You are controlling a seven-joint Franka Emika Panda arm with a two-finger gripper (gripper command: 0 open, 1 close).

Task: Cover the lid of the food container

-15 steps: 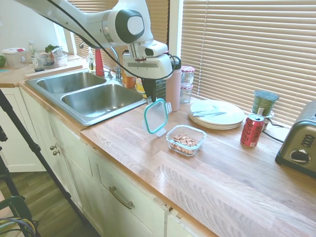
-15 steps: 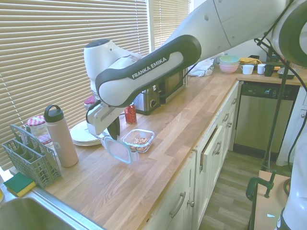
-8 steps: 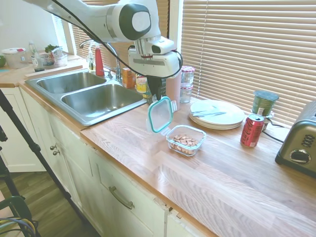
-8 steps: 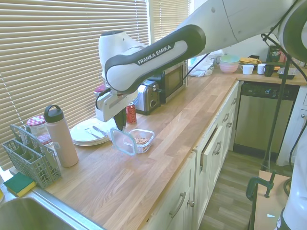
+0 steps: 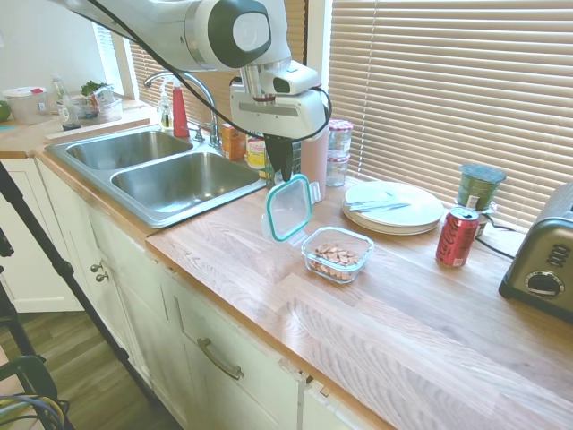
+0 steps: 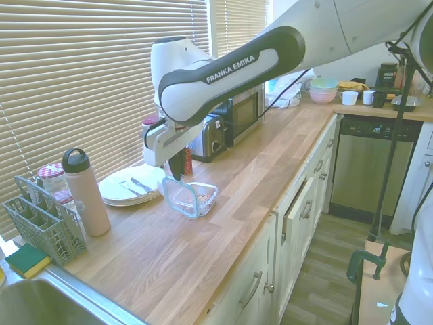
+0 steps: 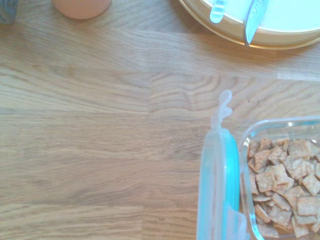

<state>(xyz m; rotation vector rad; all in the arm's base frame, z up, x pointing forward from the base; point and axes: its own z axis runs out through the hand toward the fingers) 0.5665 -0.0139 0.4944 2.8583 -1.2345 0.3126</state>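
Note:
The lid (image 5: 288, 208), clear with a teal rim, hangs on edge just above the counter, pinched at its top by my gripper (image 5: 285, 176), which is shut on it. The second exterior view shows the lid (image 6: 181, 197) tilted against the near-left side of the food container (image 6: 203, 197), below the gripper (image 6: 176, 175). The food container (image 5: 337, 254) is a low clear dish with brown pieces inside, standing on the wooden counter right of the lid. In the wrist view the lid's teal edge (image 7: 218, 195) runs right beside the container's wall (image 7: 280, 121).
White plates (image 5: 392, 208) with cutlery sit behind the container, next to a pink bottle (image 5: 315, 157) and jars (image 5: 339, 152). A red can (image 5: 457, 237), a green-lidded jar (image 5: 479, 186) and a toaster (image 5: 542, 267) are to the right. The double sink (image 5: 161, 170) lies left.
My gripper has shifted the lid only slightly beside the food container; the lid still hangs right beside the dish. The container has not moved.

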